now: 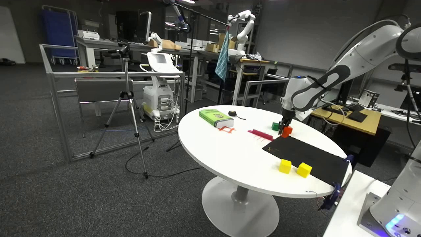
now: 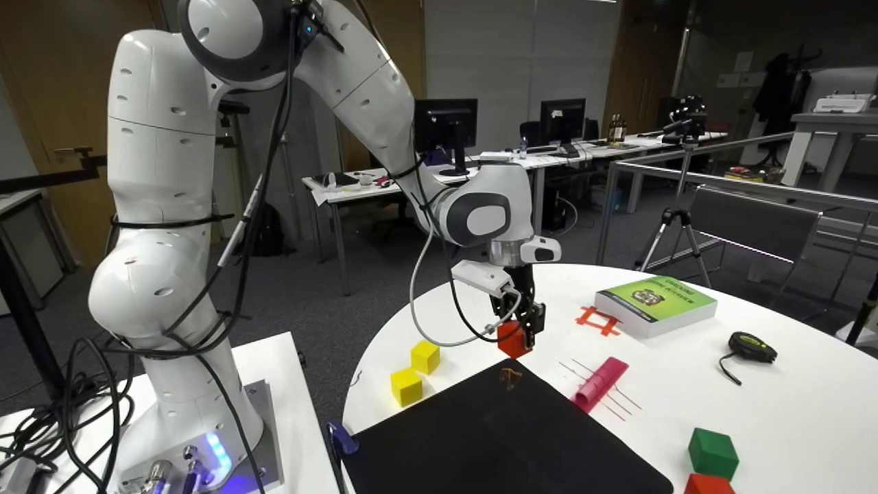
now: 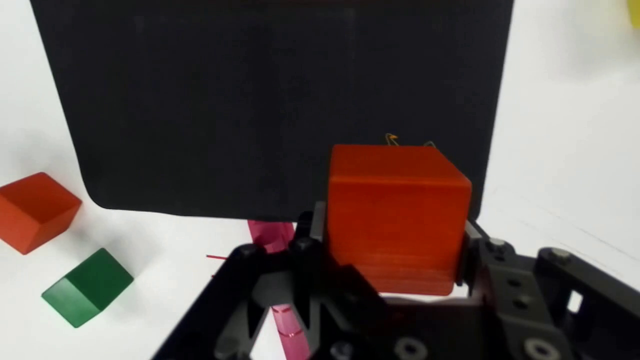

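An orange-red cube is clamped between the two fingers of my gripper, a pad pressed on either side. In an exterior view the same cube appears under the wrist, by a corner of the black mat; it looks raised off the table, how high is hard to tell. Beneath it in the wrist view spreads the mat, with a magenta tube partly hidden behind the left finger. A second red cube and a green cube lie left of the mat's lower corner.
Two yellow cubes sit along the mat's side. Further across the round white table lie a thick green book, a tape measure and an orange hash-shaped mark. Blue clamps grip the mat at the table edge.
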You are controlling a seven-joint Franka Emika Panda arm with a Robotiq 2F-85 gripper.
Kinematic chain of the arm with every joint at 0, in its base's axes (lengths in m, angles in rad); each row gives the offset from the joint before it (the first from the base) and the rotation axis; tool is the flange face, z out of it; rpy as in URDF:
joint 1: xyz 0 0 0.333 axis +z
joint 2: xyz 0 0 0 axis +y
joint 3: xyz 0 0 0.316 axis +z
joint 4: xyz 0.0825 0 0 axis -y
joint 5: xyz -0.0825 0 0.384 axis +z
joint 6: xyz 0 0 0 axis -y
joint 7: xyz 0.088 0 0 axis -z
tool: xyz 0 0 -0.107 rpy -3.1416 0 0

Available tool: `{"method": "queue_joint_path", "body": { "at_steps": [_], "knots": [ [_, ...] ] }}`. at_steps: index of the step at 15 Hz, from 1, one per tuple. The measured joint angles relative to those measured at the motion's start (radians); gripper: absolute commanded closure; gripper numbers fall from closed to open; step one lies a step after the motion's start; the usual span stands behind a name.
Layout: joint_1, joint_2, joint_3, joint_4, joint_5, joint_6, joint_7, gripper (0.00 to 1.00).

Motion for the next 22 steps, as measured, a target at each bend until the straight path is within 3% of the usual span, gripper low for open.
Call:
{"method": "queue_joint_path", "body": {
  "at_steps": [8,14,15,18,19,22],
  "knots": [
    [-0.267,-0.004,0.046,-0.093,0.18,0.08,-0.501,0.69],
    [-0.318,0.0,0.073,-0.155,0.232,0.103,-0.724,0.69],
    [-0.316,0.003,0.073,-0.166,0.231,0.117,-0.728,0.44],
    [-0.313,0.005,0.073,-0.18,0.23,0.12,-0.728,0.44],
    [-0.313,0.005,0.073,-0.18,0.23,0.12,-0.728,0.69],
    [-0.312,0.007,0.073,-0.18,0.231,0.12,-0.721,0.69]
  ]
}}
